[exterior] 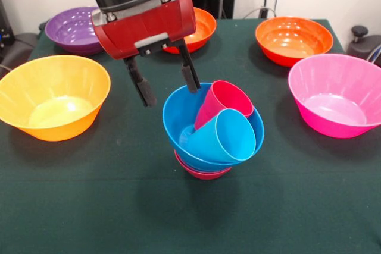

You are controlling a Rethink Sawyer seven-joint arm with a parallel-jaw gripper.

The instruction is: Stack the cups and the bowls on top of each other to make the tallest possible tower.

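Note:
The tower (pixel 208 141) stands at the table's middle: a blue bowl (pixel 181 114) sits on a small red bowl (pixel 202 173). Inside the blue bowl a crimson red cup (pixel 223 102) and a light blue cup (pixel 229 135) lie tilted on their sides, mouths toward the camera. My gripper (pixel 168 89) is open and empty, just up and left of the blue bowl; one finger (pixel 190 75) hangs over its far rim. A yellow-orange bowl (pixel 52 96), a pink bowl (pixel 336 93), a purple bowl (pixel 71 28) and two orange bowls (pixel 293 38) (pixel 202 28) stand apart.
The loose bowls ring the tower on the green tablecloth (pixel 89 206): yellow-orange at left, pink at right, purple and both orange ones along the far side. The arm's red wrist housing (pixel 146 22) hides part of one orange bowl.

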